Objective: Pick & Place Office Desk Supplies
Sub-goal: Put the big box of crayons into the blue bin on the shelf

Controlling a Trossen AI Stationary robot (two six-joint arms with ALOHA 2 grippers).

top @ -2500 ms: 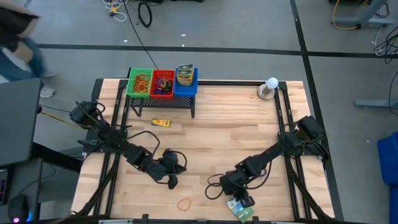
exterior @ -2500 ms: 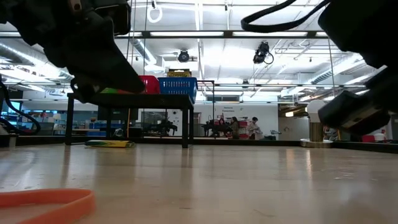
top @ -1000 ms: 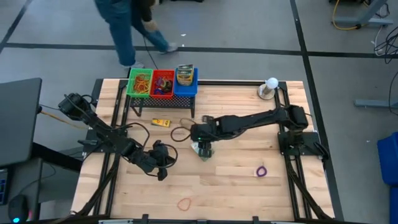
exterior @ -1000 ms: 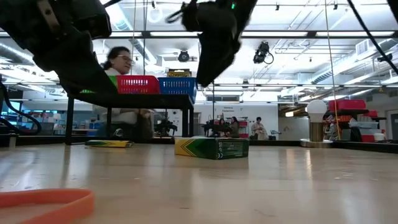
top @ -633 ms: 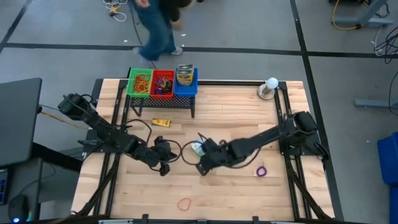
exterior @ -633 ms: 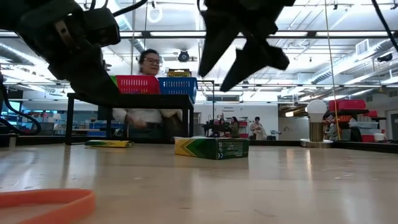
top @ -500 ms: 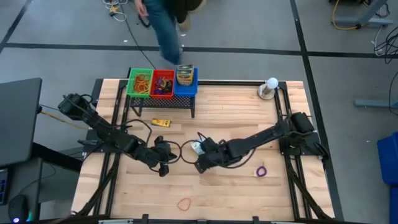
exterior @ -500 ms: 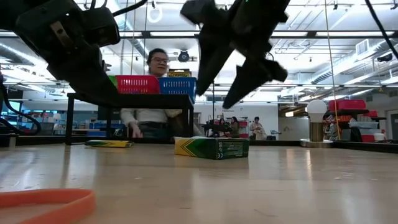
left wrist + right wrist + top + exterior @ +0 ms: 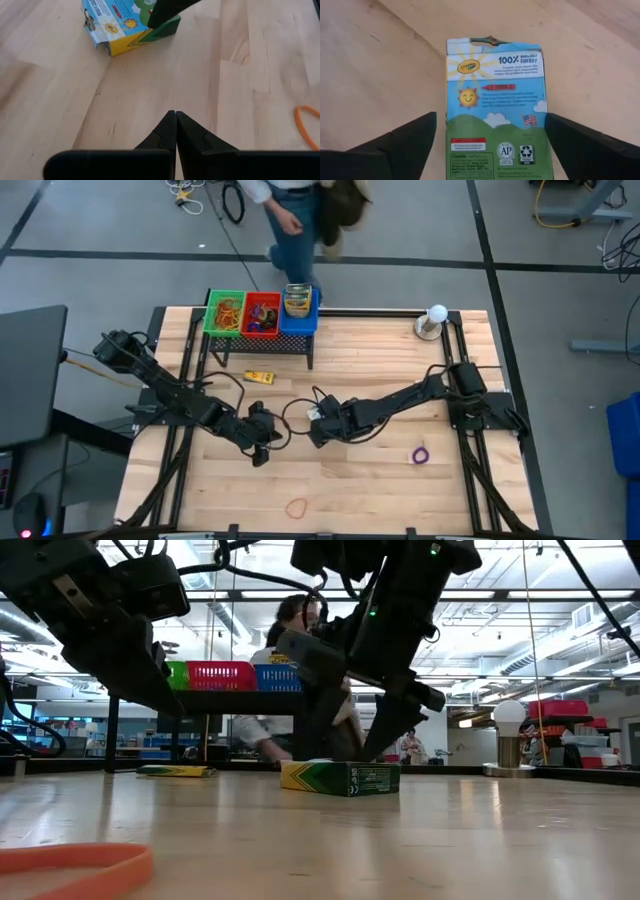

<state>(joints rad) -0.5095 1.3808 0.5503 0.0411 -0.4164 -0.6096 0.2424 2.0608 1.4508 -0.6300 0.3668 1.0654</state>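
A yellow-green crayon box (image 9: 492, 100) lies flat on the table near its middle (image 9: 318, 417), seen edge-on in the low view (image 9: 340, 777). My right gripper (image 9: 490, 119) is open and low over it, one finger on each long side; no touch shows. It also shows in the high view (image 9: 320, 430). My left gripper (image 9: 175, 120) is shut and empty well above the wood, left of the box (image 9: 262, 445). A second crayon box (image 9: 259, 377) lies near the rack. An orange band (image 9: 296, 507) and a purple band (image 9: 420, 454) lie loose on the table.
A black rack (image 9: 260, 340) at the far left holds green, red and blue bins (image 9: 262, 314) with bands and packets. A white ball on a base (image 9: 436, 320) stands at the far right corner. A person (image 9: 300, 220) walks behind the far edge.
My right gripper has come back from the near side with the crayon box and gone down, so its open fingers now stand on either side of it. The box has been carried from the near edge to the middle of the table. The person has walked rightward behind the table.
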